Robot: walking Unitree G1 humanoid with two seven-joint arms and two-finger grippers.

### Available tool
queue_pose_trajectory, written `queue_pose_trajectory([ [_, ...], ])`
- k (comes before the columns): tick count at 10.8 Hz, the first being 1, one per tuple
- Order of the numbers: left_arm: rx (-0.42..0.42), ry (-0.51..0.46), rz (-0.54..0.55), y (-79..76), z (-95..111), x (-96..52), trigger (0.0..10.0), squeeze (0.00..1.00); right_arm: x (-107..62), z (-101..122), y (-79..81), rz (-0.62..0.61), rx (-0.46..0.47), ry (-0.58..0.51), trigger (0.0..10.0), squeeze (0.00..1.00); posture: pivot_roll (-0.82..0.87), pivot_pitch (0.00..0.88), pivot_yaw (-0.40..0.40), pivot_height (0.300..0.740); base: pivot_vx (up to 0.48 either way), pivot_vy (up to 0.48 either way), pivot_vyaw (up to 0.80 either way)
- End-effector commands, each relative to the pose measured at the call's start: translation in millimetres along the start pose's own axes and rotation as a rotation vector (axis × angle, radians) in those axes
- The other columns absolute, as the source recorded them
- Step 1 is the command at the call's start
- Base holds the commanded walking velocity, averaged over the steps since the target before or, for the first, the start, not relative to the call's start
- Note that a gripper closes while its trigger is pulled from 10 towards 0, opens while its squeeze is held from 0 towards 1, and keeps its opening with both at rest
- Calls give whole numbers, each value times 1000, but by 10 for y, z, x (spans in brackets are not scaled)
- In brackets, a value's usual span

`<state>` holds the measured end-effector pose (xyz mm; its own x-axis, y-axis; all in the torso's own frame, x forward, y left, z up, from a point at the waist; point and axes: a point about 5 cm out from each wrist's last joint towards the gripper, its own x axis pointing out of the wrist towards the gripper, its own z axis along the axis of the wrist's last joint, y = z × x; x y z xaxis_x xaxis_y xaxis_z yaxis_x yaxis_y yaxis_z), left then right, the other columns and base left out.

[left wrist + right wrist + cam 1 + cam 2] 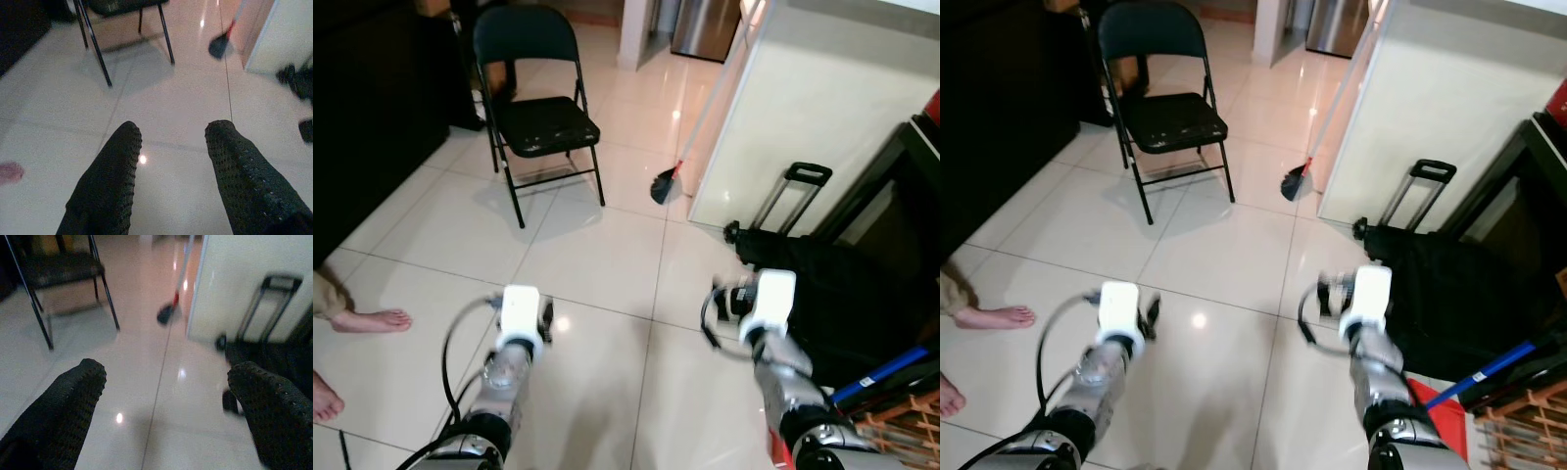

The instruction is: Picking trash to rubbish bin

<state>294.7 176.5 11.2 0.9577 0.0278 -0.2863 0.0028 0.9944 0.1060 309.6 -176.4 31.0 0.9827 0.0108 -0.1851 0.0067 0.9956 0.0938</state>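
Both arms are held forward over the white tiled floor [597, 264]. Left end effector [171, 161]: fingers spread, nothing between them. Right end effector [166, 406]: likewise spread wide and empty.

No trash item or rubbish bin can be made out in the views; location of both: cannot tell. Judged step: search/approach, not yet grasp.

Surroundings: black folding chair [540, 108] ahead to the left; a broom [668, 181] leaning by the white wall [803, 127]; a black trolley bag [822, 284] close beside the right arm; a person's bare foot [372, 320] at the left edge.

To do this step well:
- scan the floor slowly, head steady, before committing either arm;
- steer clear of the bag on the right and the foot on the left;
- keep both end effectors released until a target is centred between the fingers.
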Motion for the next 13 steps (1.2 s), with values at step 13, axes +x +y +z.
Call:
queue_pose_trajectory([
  [13,8,-183,-29,-62,454,146,10000,0,65,259,242,-3,46,-164,10000,0,-22,31,-59,740,0,0,-62],
])
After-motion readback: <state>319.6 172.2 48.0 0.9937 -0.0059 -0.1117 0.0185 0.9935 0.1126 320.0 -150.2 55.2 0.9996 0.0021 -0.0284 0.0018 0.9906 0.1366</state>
